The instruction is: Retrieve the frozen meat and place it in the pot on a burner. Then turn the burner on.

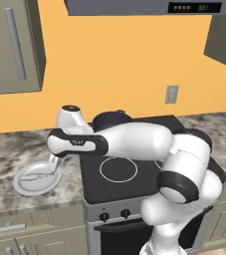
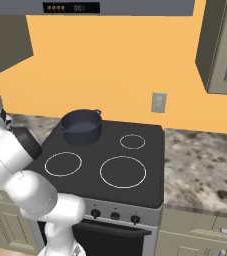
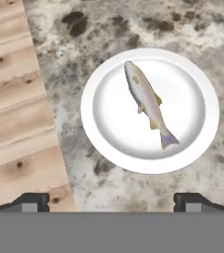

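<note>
Jaws wide apart, the gripper [image 3: 111, 201] hung over the fish [image 3: 148, 104] on its plate [image 3: 103, 133]; the pot [image 2: 81, 126] sat empty on the stove [image 2: 150, 150].

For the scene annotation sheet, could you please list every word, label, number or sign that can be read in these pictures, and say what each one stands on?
Display on the range hood: a row of small orange characters, some digit-like; too small and blurred to read.
Marking on the arm's dark joint in the left base view: a tiny light mark, too small to read.
Stove knobs, wall outlet, white plate, pot: no text.
</note>
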